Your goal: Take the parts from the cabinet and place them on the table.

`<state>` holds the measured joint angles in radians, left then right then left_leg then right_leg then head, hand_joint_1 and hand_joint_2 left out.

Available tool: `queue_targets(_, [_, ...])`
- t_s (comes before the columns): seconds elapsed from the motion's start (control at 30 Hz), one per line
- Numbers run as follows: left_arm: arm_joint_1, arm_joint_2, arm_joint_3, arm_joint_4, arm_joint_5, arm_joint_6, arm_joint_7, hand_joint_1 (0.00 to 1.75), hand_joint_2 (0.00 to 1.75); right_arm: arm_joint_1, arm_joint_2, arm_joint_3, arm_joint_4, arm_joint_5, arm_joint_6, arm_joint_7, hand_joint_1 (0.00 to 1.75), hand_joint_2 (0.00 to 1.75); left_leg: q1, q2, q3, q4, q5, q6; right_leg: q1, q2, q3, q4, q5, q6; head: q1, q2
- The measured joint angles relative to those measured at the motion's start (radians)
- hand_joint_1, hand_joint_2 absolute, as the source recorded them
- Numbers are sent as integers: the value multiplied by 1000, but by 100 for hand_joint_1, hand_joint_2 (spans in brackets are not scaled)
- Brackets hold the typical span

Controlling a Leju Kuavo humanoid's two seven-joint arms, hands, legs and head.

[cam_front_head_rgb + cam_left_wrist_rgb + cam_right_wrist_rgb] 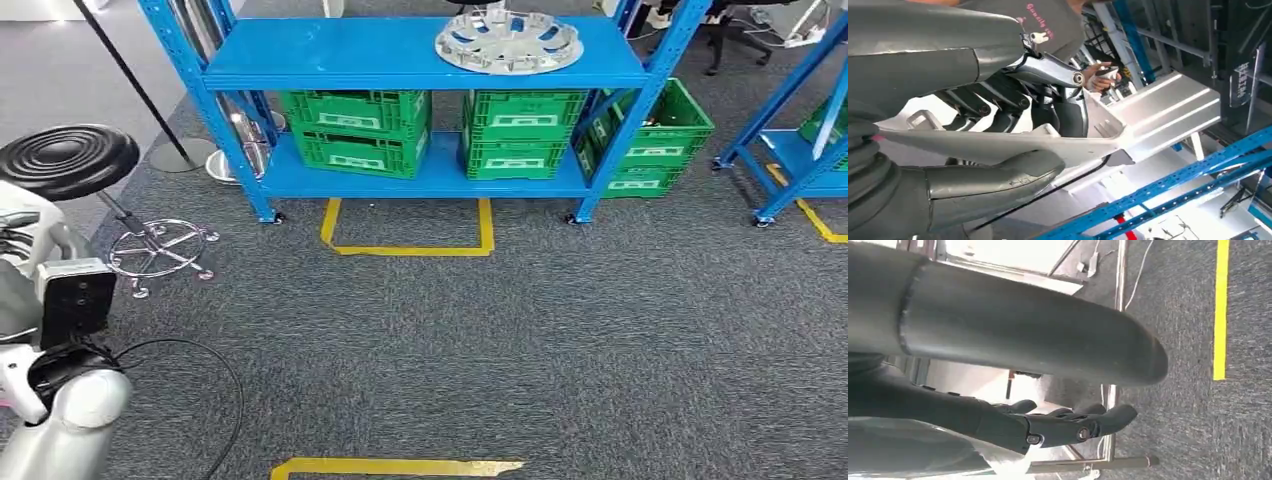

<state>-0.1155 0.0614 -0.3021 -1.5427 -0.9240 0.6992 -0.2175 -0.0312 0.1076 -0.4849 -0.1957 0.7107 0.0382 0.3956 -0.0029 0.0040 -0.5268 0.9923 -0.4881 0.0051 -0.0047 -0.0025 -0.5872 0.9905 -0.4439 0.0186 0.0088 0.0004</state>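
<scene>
Left hand (998, 145) grasps a pale panel (1148, 120); right hand (1058, 427) hangs released, apparently empty. A hubcap (508, 42) remains on the blue shelf (330, 55). Carry the panel level, grip firm.

Shelving (420, 55): blue painted metal, smooth | wheel cover (508, 42): silver, glossy | crates (355, 130): green plastic | floor (560, 340): grey carpet, rough
</scene>
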Motion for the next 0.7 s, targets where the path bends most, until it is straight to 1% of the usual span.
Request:
queue_targets(0.2, [1,10,-2,7,2,0,6,175,175,0,-3,-13,0,0,-63,-2,0,0,1,0,-2,0,2,-1,0,0,-3,2,1,0,0,0])
queue_targets(0.43, [6,21,-2,7,2,0,6,175,175,0,-3,-25,0,-5,-84,-7,0,0,1,0,-3,0,2,-1,1,0,-3,3,1,-1,0,0])
queue_targets(0.7, [61,42,10,-13,2,1,6,175,175,-1,-3,-32,0,8,-113,-15,0,0,1,0,-3,0,2,-1,1,-1,-4,3,1,-1,0,0])
